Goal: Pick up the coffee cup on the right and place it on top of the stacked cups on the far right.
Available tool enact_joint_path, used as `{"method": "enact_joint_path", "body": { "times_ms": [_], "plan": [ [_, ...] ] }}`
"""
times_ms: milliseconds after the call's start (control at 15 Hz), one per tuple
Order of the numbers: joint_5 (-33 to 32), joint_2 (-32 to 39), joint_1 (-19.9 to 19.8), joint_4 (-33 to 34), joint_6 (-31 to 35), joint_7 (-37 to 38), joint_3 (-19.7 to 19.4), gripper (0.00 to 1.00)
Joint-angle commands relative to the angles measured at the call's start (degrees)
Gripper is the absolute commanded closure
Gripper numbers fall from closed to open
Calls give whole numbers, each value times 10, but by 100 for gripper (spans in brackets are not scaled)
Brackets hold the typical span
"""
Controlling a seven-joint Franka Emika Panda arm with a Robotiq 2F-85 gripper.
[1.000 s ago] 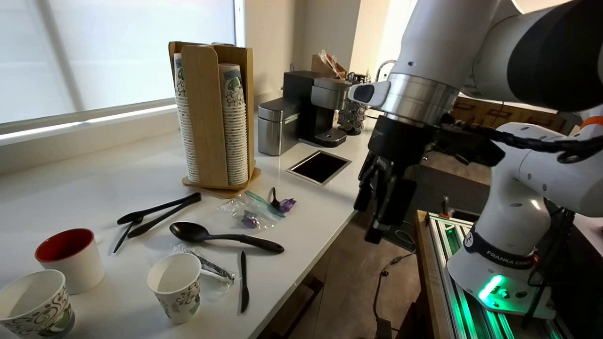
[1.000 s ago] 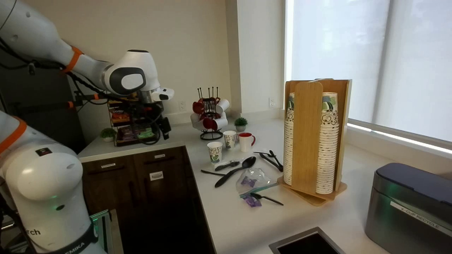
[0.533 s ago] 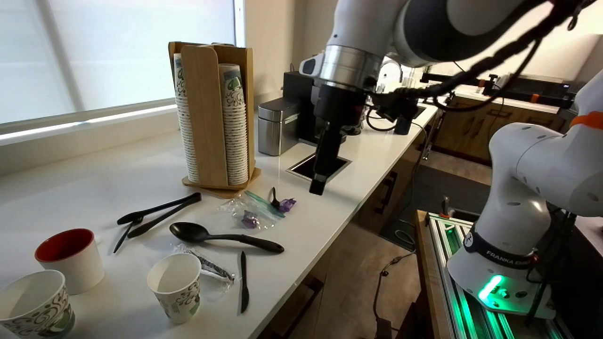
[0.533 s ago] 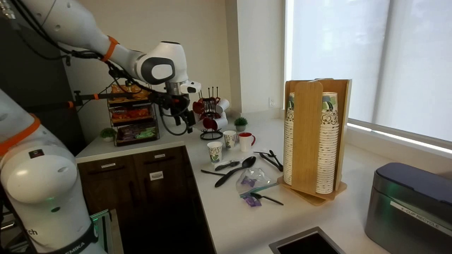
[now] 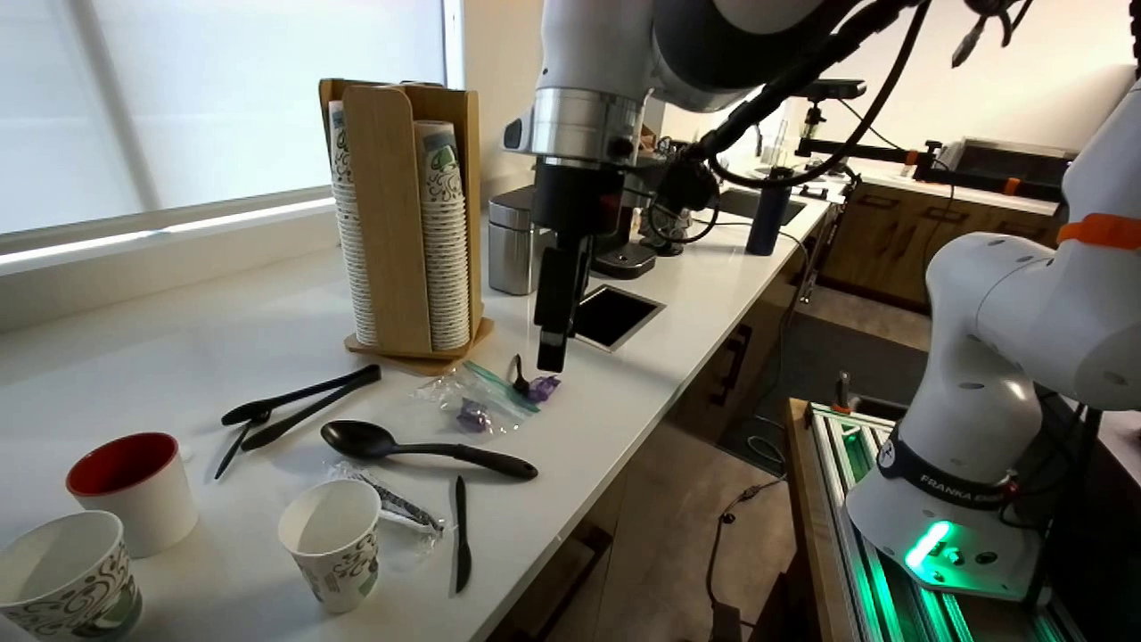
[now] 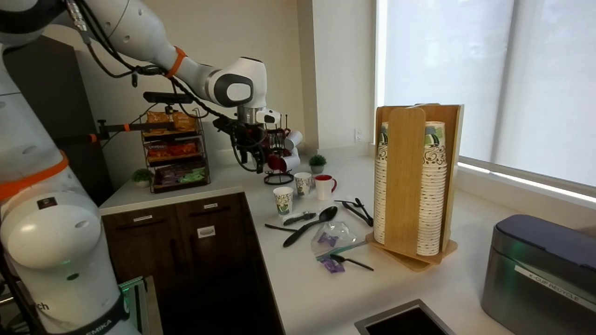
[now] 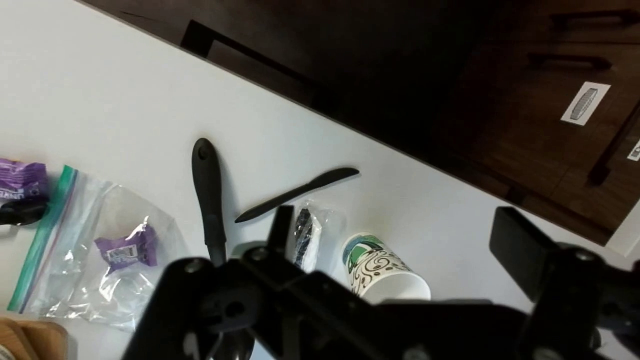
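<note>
Wrist view: the gripper [image 7: 393, 239] stands with its fingers spread wide apart; it holds nothing. The coffee cup [image 7: 374, 264], white with a green and scrolled print, appears between the fingers, partly covered by the gripper body. A clear wrapper [image 7: 312, 237] with black contents lies beside the cup, next to a black knife [image 7: 300, 191]. A black spoon [image 7: 208, 190] lies near a clear zip bag [image 7: 85, 270] containing a purple packet [image 7: 131, 251]. In an exterior view, the gripper points downward, clear of the counter [image 5: 223, 339], to the right of the stacked cups [image 5: 446, 267], which stand in nested columns in a wooden holder [image 5: 388, 223]. The coffee cup stands upright on the counter, apart from the gripper; a matching cup [image 5: 82, 584] stands at lower left, beside a red-lined mug [image 5: 141, 510]. Black tongs [image 5: 312, 390] lie between the mug and the holder. In an exterior view, the gripper hangs in front of a mug rack [image 6: 279, 160], above and to the left of the coffee cup. A grey bin [image 6: 526, 288] labelled "K-CUP RECYCLE" stands at the right edge.
</note>
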Motion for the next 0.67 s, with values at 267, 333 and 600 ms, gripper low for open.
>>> {"method": "enact_joint_path", "body": {
  "times_ms": [267,333,600],
  "plan": [
    [-34,61,-23,63,8,35,15,0],
    [-53,97,-28,96,8,52,20,0],
    [-76,216,-23,192,-3,90,28,0]
  ]
}}
